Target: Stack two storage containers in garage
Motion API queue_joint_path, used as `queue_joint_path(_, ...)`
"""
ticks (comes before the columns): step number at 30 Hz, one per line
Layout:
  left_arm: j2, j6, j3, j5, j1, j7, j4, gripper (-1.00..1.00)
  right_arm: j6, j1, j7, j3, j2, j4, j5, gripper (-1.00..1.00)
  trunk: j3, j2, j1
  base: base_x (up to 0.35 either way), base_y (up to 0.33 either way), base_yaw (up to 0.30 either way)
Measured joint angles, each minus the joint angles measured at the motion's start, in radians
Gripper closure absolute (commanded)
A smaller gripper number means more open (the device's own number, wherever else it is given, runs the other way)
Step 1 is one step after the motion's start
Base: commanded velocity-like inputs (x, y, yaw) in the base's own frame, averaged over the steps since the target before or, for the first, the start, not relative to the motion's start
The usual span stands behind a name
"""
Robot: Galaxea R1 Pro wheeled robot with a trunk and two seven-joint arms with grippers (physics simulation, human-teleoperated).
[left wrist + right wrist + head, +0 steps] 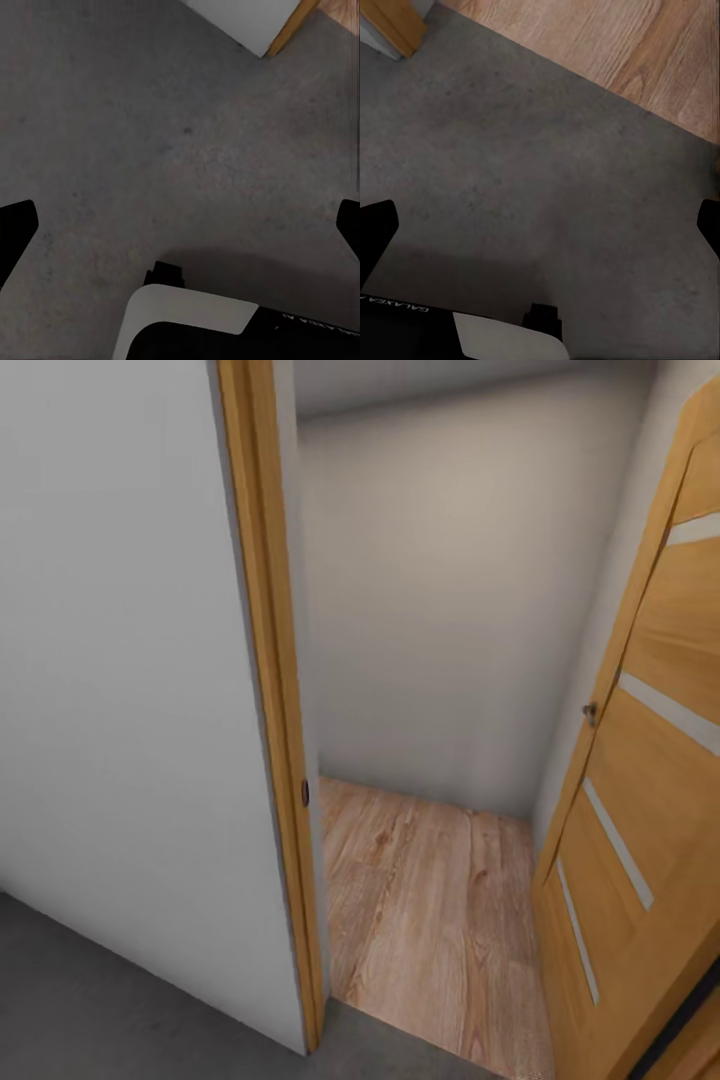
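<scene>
The two storage containers are out of view. I face a doorway from the dark grey concrete floor (90, 1010) of the garage. In the left wrist view my left gripper (180, 225) hangs open over bare grey floor (150, 135), its dark fingertips (15, 229) far apart with nothing between them. My right gripper (544, 225) is open too, above the same grey floor (510, 165), close to the line where light wood planks (660, 60) begin.
A white wall (120, 660) ends at a wooden door frame (270, 710). Beyond the frame lies a narrow space with a wood plank floor (430, 900) and a white back wall (450, 610). An open wooden door (650, 810) with pale strips stands at the right.
</scene>
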Motion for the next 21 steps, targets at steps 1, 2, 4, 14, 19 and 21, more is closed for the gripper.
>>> queue_joint_path(1, 0.0, 0.0, 0.0, -0.001, 0.0, 0.0, 0.0, -1.0, 0.0, 0.0, 0.0, 0.0, 0.0, 0.0, 0.0, -1.0, 0.0, 0.0, 0.0, 0.0, 0.0, -0.288)
queue_joint_path(2, 0.0, 0.0, 0.0, -0.001, 0.0, 0.0, 0.0, -1.0, 0.0, 0.0, 0.0, 0.0, 0.0, 0.0, 0.0, -1.0, 0.0, 0.0, 0.0, 0.0, 0.0, -0.288)
queue_joint_path(4, 0.001, 0.0, 0.0, -0.001, 0.0, 0.0, 0.0, -1.0, 0.0, 0.0, 0.0, 0.0, 0.0, 0.0, 0.0, -1.0, 0.0, 0.0, 0.0, 0.0, 0.0, -0.288)
queue_joint_path(14, 0.0, 0.0, 0.0, -0.001, 0.0, -0.001, 0.0, -1.0, 0.0, 0.0, 0.0, 0.0, 0.0, 0.0, 0.0, -1.0, 0.0, 0.0, 0.0, 0.0, 0.0, -0.289)
queue_joint_path(19, 0.001, 0.0, 0.0, -0.002, 0.0, -0.001, 0.0, -1.0, 0.0, 0.0, 0.0, 0.0, 0.0, 0.0, 0.0, -1.0, 0.001, 0.0, 0.0, 0.0, 0.0, -0.289)
queue_joint_path(21, 0.001, 0.0, 0.0, -0.002, 0.0, -0.001, 0.0, -1.0, 0.0, 0.0, 0.0, 0.0, 0.0, 0.0, 0.0, -1.0, 0.001, 0.0, 0.0, 0.0, 0.0, -0.281)
